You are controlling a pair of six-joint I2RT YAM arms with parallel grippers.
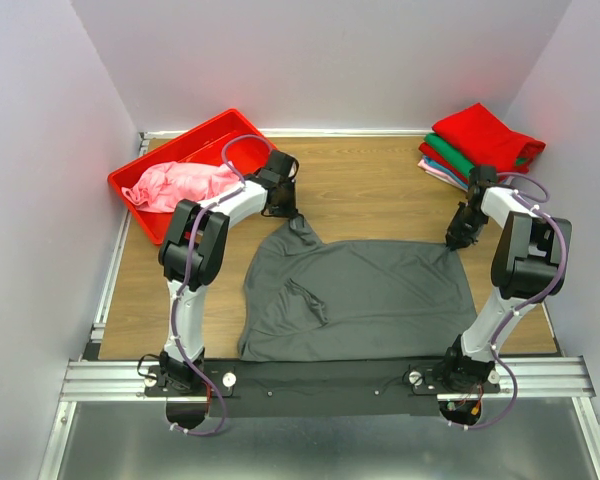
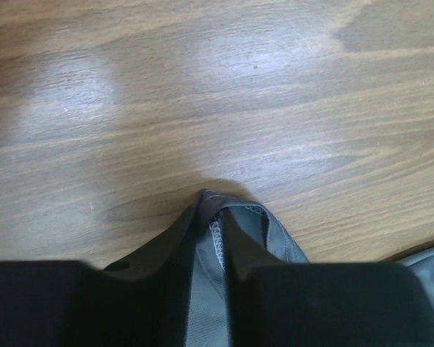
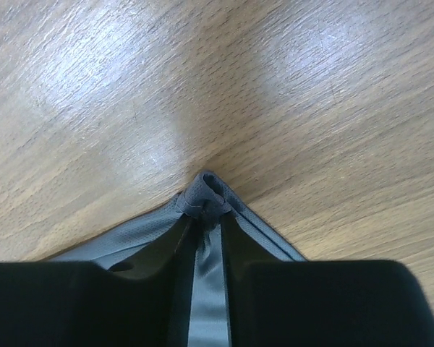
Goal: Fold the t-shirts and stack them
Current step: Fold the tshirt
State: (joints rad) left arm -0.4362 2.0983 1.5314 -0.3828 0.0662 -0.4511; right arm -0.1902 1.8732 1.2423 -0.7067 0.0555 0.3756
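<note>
Left gripper [image 2: 213, 246]: I saw it clamped on the far-left corner of the dark grey t-shirt [image 1: 360, 295], cloth bunched between its fingers.
Right gripper [image 3: 202, 238]: clamped likewise on the far-right corner.
Dark grey t-shirt: lay spread over the near half of the wooden table [image 1: 380, 185], peaked at both gripped corners.
Pink t-shirt [image 1: 180, 185]: crumpled in the red bin [image 1: 170, 146], far left.
Folded t-shirts [image 1: 480, 145]: stacked far right, red on top.

My left arm [image 1: 205, 230] rises from its base, bends at the elbow and reaches away and inward. My right arm [image 1: 525, 255] mirrors it. Both wrists tip downward. My left claw [image 1: 296, 220] and my right claw [image 1: 453, 243] are each clamped on a far corner of the dark grey cloth t-shirt [image 1: 370, 295].
</note>
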